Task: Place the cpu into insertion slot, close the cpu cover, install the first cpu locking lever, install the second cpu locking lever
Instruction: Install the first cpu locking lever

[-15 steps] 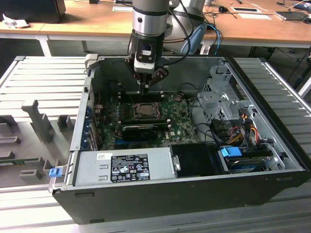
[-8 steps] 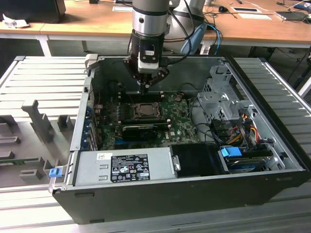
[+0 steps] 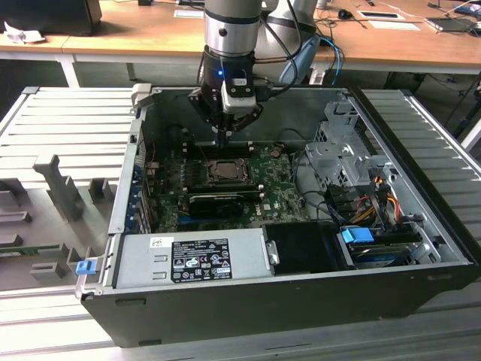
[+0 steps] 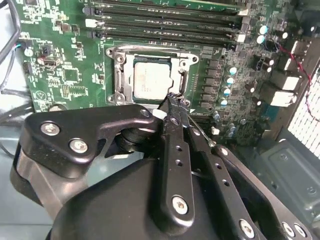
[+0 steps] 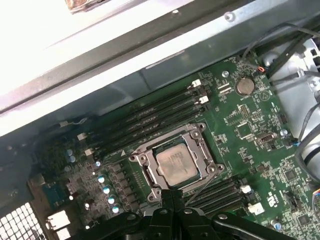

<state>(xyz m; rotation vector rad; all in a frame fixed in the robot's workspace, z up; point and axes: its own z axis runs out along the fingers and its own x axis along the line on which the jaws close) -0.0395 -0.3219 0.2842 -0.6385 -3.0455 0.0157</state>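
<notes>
Cpu (image 5: 176,166) on green board (image 5: 240,130), desks (image 3: 150,34) behind.

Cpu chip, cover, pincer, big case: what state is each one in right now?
Cover: down flat.
Cpu: seated face up in the cover's window.
Lever: thin wire sticking out, seemingly unlatched.
Pincer: shut, tips in the air above the board.
Case: open on top.
</notes>
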